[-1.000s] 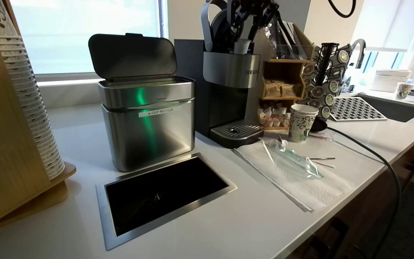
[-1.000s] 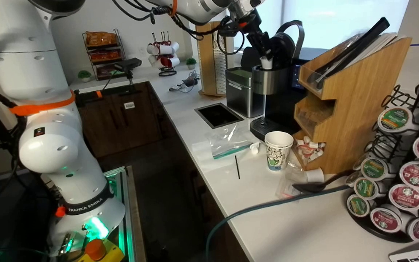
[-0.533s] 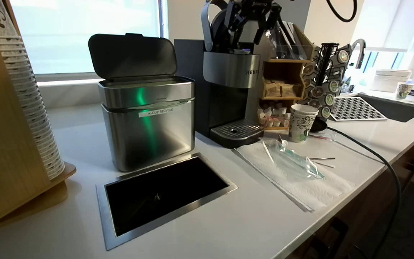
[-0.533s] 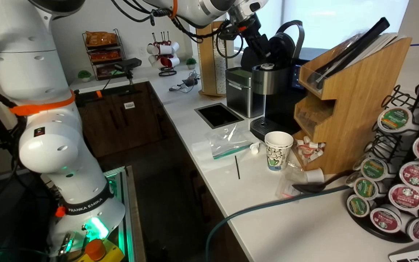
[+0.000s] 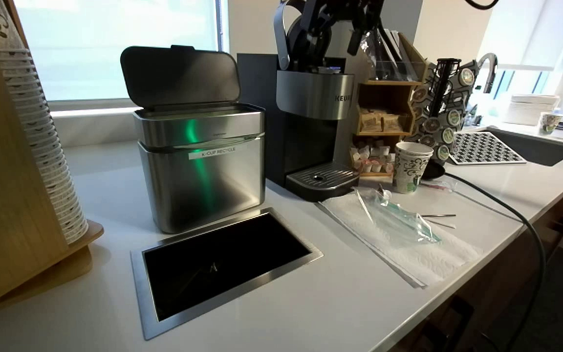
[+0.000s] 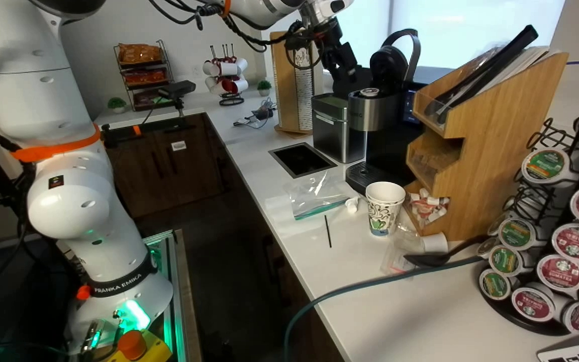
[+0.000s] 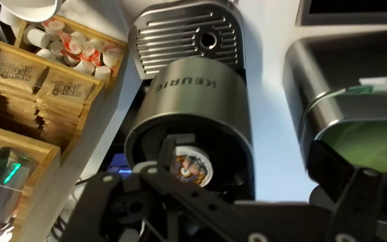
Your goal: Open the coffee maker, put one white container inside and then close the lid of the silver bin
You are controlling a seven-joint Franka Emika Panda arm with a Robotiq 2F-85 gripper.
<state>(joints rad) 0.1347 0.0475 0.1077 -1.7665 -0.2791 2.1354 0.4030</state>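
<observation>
The coffee maker stands with its rounded top swung up. Down in its round opening sits a white container, its printed top showing in the wrist view and its pale rim in an exterior view. My gripper hovers above, its fingers spread wide around nothing; one finger partly covers the container, the other is over the bin's side. In an exterior view the gripper is off toward the bin. Beside the machine is the silver bin, its lid standing upright.
A wooden organizer borders the coffee maker opposite the bin, with paper cups in front. A recess opens before the bin. A plastic bag, pod rack and cup stack are nearby.
The gripper opened and let go of the white container, which dropped lower into the coffee maker. Since then the gripper has pulled away toward the silver bin.
</observation>
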